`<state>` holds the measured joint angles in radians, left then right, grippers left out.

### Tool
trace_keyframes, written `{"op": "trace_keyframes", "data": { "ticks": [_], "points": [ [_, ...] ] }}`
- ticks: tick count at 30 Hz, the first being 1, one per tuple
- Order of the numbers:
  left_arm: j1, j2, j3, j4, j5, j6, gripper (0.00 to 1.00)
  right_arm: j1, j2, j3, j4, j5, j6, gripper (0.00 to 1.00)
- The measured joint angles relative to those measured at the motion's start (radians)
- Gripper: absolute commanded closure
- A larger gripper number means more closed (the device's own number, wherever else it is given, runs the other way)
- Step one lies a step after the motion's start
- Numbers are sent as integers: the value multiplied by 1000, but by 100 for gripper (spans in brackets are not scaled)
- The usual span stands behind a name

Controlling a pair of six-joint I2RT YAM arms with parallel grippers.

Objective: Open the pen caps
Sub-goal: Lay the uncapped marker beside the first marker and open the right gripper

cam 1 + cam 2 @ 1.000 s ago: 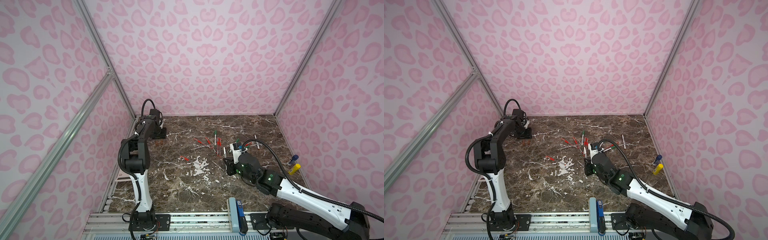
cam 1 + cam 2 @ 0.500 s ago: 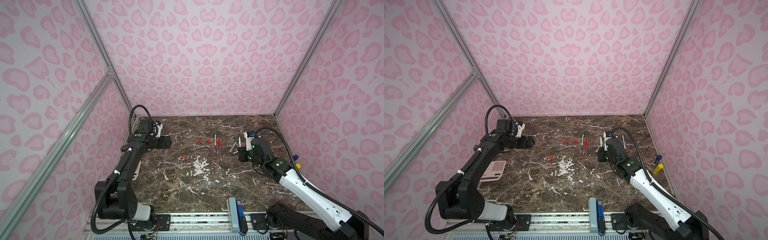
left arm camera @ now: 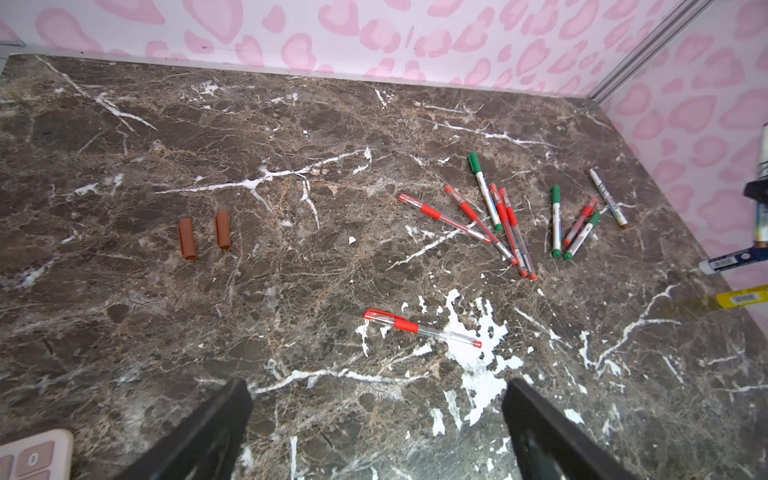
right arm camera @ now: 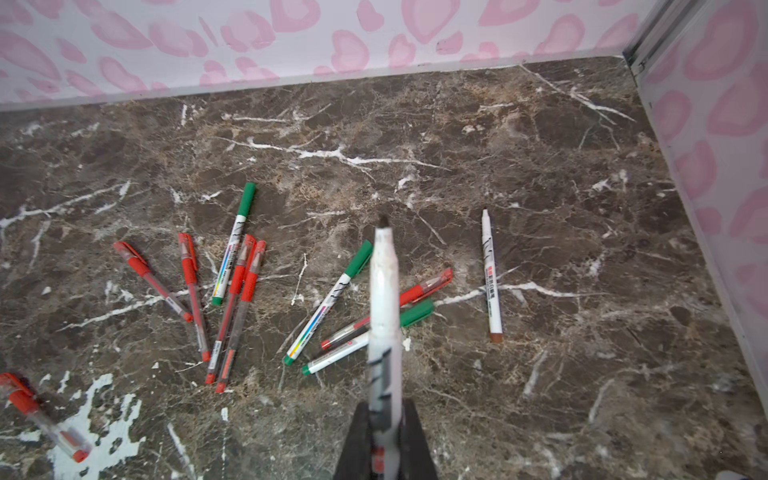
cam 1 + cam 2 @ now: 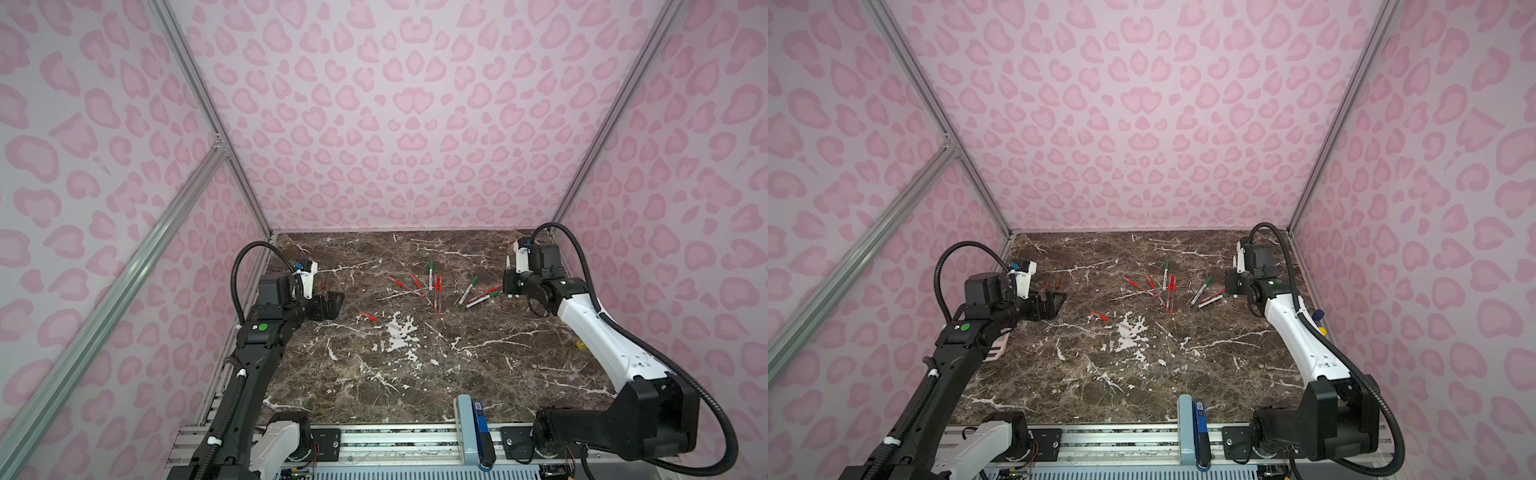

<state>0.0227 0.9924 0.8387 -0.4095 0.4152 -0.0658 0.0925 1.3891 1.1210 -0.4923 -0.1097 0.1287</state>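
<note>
Now the right gripper (image 4: 386, 419) clamps one uncapped white pen (image 4: 384, 291) beside the pen cluster (image 5: 434, 286). The left gripper (image 3: 376, 388) gapes wide, well apart. Two brown caps (image 3: 187, 240) lie far left of the cluster. It holds three green caps (image 4: 248, 199) and five red pens (image 4: 189, 270).

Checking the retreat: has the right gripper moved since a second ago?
Yes. The right gripper went rightward, away from the scattered pens toward the wall.

walls (image 5: 415, 124): pale pink, darker pink heart blotches | table (image 3: 291, 145): dark brown marble, white veins | caps (image 3: 187, 240) ahead of left gripper (image 3: 376, 395): brown | held pen (image 4: 382, 291) in right gripper (image 4: 384, 415): white, black marks, dark tip | loose pens (image 4: 238, 282): red, green-capped
</note>
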Motion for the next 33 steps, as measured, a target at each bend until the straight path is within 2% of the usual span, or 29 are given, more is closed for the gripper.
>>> {"op": "trace_keyframes", "data": {
  "ticks": [10,19,33],
  "points": [
    [32,-29,-19,57,41,-47,2,-105,328,241,-83,8,-98,100],
    [45,-37,-20,66,48,-46,2,-117,540,375,-101,4,-97,100],
    [58,-21,-15,66,48,-43,2,-120,737,499,-134,22,-97,96]
  ]
}}
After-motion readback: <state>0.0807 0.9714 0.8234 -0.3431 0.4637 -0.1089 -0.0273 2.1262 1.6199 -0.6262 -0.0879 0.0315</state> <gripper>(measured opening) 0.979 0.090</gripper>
